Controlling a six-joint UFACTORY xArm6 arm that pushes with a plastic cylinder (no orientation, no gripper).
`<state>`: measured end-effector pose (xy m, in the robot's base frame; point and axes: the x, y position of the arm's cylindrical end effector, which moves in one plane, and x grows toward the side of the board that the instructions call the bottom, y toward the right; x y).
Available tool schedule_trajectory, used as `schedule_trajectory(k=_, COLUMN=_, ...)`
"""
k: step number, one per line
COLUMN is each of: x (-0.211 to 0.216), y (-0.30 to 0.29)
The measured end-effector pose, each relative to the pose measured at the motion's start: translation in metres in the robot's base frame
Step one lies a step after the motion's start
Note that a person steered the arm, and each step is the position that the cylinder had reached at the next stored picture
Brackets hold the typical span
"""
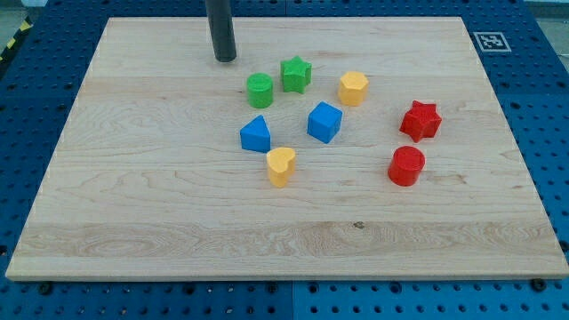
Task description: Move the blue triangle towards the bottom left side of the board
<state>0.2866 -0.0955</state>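
Blocks cluster mid-board: our blue triangle (255, 134) sits left of the blue cube (324, 122), just above the yellow heart (281, 165). We carry no jaws; my tip (226, 59) rests close by, upper left of the green cylinder (260, 90).

Green cylinder (260, 90), green star (296, 74), red star (420, 120), blue cube (324, 122) sit apart.

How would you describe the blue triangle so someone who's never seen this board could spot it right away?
On the wooden board, find the cluster of blocks near the middle. The blue triangle sits at the cluster's left edge, below the green cylinder and just above the yellow heart. The only other blue block, the blue cube, lies to its right and is boxy, not peaked.
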Motion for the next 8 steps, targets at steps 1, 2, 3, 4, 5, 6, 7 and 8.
schedule_trajectory(k=1, x=0.0, y=-0.001)
schedule_trajectory(k=2, x=-0.001, y=0.0)
schedule_trajectory(k=3, x=-0.001, y=0.0)
schedule_trajectory(k=4, x=0.0, y=-0.003)
schedule_trajectory(k=5, x=-0.003, y=0.004)
schedule_trajectory(k=6, x=0.011, y=0.04)
schedule_trajectory(k=7, x=0.064, y=0.032)
schedule_trajectory(k=8, x=0.117, y=0.062)
